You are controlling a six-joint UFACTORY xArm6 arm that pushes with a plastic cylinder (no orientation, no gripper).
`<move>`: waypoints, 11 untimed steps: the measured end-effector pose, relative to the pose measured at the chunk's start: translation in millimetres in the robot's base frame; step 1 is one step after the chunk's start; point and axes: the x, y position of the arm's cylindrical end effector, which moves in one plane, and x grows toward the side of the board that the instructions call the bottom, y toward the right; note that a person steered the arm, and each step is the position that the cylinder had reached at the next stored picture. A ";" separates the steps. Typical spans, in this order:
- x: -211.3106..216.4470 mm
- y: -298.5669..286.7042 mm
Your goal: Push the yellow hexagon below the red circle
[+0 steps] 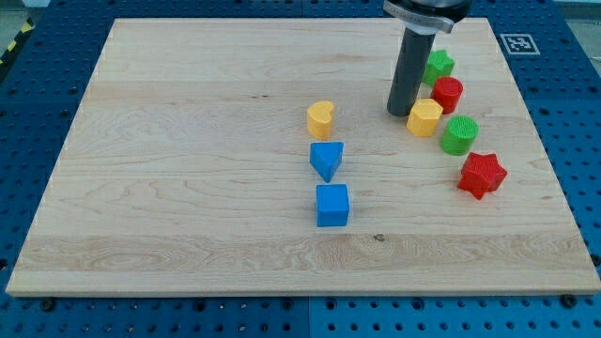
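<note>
The yellow hexagon (424, 118) lies at the view's right, just left of and below the red circle (448, 95), touching or nearly touching it. My tip (402, 113) rests on the board right against the hexagon's left side. The rod rises from there to the view's top edge and hides part of the green star (438, 66).
A green circle (460, 135) sits right of and below the hexagon, with a red star (482, 175) below it. A yellow heart (320, 118), a blue triangle (327, 160) and a blue cube (332, 205) form a column mid-board. The wooden board (188, 188) lies on a blue perforated table.
</note>
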 end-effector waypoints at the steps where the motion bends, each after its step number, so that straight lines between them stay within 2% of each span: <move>1: 7.4 -3.0; 3: 8.4 -36.7; 5: 8.5 -37.8; 7: 39.8 2.2; 11: 37.5 15.2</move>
